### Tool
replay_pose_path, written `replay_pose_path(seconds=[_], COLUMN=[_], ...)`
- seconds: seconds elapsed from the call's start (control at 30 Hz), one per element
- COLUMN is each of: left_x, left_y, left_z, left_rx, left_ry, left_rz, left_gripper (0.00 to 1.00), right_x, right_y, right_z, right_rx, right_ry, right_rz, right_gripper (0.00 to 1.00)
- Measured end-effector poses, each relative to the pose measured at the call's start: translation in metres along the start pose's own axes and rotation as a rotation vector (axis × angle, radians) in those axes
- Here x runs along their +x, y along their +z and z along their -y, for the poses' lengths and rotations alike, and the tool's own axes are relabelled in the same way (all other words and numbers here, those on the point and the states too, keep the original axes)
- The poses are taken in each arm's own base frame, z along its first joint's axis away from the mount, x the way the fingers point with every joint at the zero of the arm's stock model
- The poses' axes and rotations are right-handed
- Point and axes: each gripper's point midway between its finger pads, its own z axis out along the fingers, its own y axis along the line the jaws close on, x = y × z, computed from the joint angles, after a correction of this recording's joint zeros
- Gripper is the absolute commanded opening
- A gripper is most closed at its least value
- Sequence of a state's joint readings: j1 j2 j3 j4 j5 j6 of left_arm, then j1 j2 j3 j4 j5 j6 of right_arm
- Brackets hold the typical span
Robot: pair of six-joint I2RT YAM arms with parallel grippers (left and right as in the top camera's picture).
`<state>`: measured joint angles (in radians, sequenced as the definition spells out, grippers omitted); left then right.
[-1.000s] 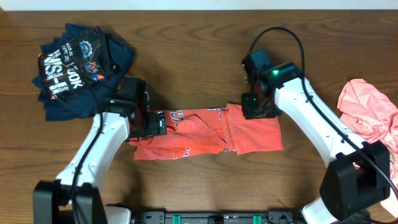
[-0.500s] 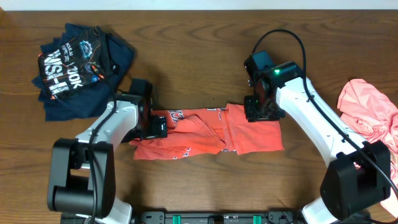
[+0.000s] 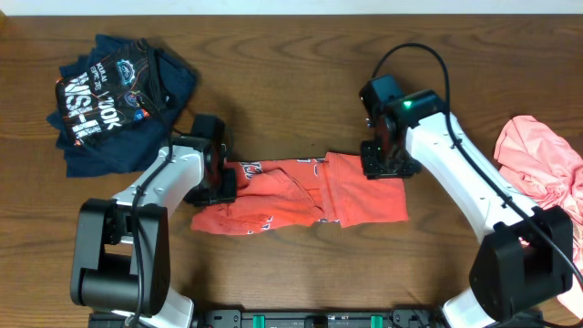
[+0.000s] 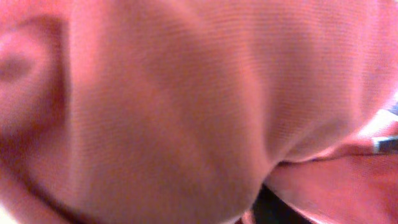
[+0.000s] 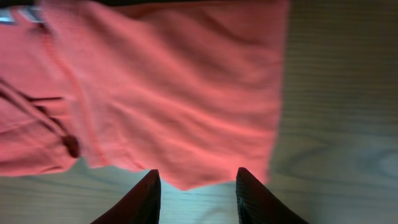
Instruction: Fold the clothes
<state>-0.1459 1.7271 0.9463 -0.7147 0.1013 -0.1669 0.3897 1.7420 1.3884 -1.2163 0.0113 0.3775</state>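
Overhead: the coral-red shirt (image 3: 301, 193) lies mid-table as a rumpled band, its long axis running from 9 to 3 o'clock, with white lettering along its 12 o'clock edge. Which end is the collar I cannot tell. The left gripper (image 3: 217, 182) sits on the band's 9 o'clock end and the right gripper (image 3: 384, 162) hovers above its 1 o'clock corner. A navy shirt (image 3: 118, 100) lies heaped at 10 o'clock on the table (image 3: 301, 73), and a salmon-pink shirt (image 3: 542, 164) waits at 3 o'clock.

Left wrist: red cloth (image 4: 186, 99) fills the frame. No fingers show, so whether they pinch it I cannot tell.

Right wrist: the shirt (image 5: 168, 87) spreads toward 12 o'clock, its hem reaching the right gripper (image 5: 199, 174), whose jaws stand partway apart with bare table (image 5: 336, 112) beyond.

The step looks like gripping the band's 9 o'clock end. Done well, the 9 o'clock end should be gripped and the band drawn toward 9 o'clock, clearing the middle wrinkles before any fold.
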Motion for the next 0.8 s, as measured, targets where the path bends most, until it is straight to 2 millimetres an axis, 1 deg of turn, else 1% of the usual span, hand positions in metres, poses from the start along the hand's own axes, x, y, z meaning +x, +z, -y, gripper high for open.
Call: replay_pose_path(seconds=[0.1, 0.23, 0.27, 0.37, 0.47, 0.5, 0.53, 0.6, 0.67, 0.8], left_x=[-0.002, -0.001, -0.003, -0.010, -0.017, -0.019, -0.020, -0.021, -0.020, -0.011], left_y=[-0.002, -0.015, -0.020, -0.041, -0.064, -0.074, -0.078, -0.090, -0.100, -0.112], left_z=[-0.010, -0.041, -0.047, -0.064, -0.068, -0.065, -0.063, -0.050, -0.031, 0.020], left_rx=[-0.030, -0.088, -0.096, -0.117, -0.130, -0.136, -0.136, -0.139, -0.139, -0.126], left_ry=[-0.008, -0.085, -0.107, -0.158, -0.168, -0.155, -0.148, -0.110, -0.061, 0.052], left_rz=[-0.003, -0.048, -0.055, -0.060, -0.060, -0.058, -0.055, -0.039, -0.009, 0.049], left_gripper=[0.21, 0.19, 0.15, 0.11, 0.09, 0.09, 0.09, 0.09, 0.09, 0.09], right_x=[-0.001, -0.006, -0.007, -0.012, -0.014, -0.015, -0.015, -0.016, -0.017, -0.015], right_y=[0.000, 0.000, 0.000, 0.000, 0.000, 0.000, 0.000, 0.001, 0.001, 0.001], right_z=[0.012, 0.032, 0.037, 0.055, 0.070, 0.076, 0.079, 0.087, 0.094, 0.103], right_rx=[0.024, 0.041, 0.044, 0.053, 0.056, 0.057, 0.057, 0.057, 0.058, 0.062], right_ry=[0.024, 0.065, 0.075, 0.108, 0.132, 0.143, 0.148, 0.160, 0.169, 0.177], right_rz=[-0.005, -0.005, -0.005, -0.005, -0.006, -0.008, -0.008, -0.009, -0.010, -0.018], right_gripper=[0.38, 0.38, 0.38, 0.38, 0.38, 0.38, 0.39, 0.39, 0.39, 0.39])
